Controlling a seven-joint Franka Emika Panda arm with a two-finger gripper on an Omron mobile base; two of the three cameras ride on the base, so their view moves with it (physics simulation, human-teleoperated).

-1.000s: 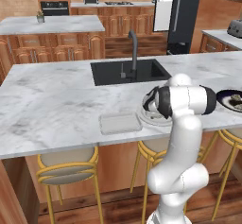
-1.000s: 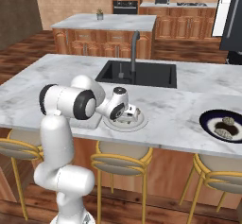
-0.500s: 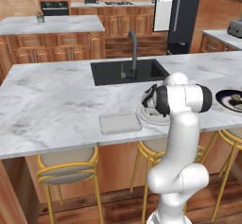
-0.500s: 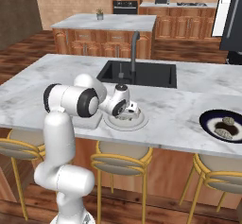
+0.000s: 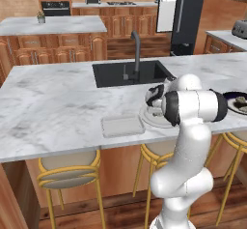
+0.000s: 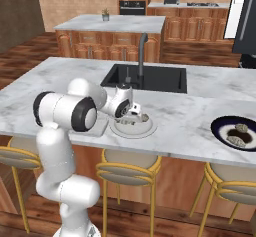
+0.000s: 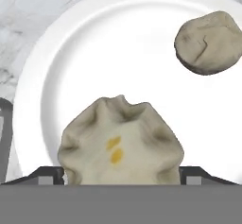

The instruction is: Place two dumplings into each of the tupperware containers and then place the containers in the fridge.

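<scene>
In the hand view the fingers [image 7: 121, 173] grip either side of a pleated dumpling [image 7: 120, 142] at lower centre. It is held above a round white plate [image 7: 71, 62]; a second dumpling [image 7: 208, 42] sits at upper right, well apart.

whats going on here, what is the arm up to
The white arm is bent low over the round white plate on the marble island, its claw closed around a pleated dumpling that sits between the finger tips in the hand view. A second dumpling lies farther off on that plate. A tupperware container waits empty beside the plate, and more dumplings sit on a dark plate.
</scene>
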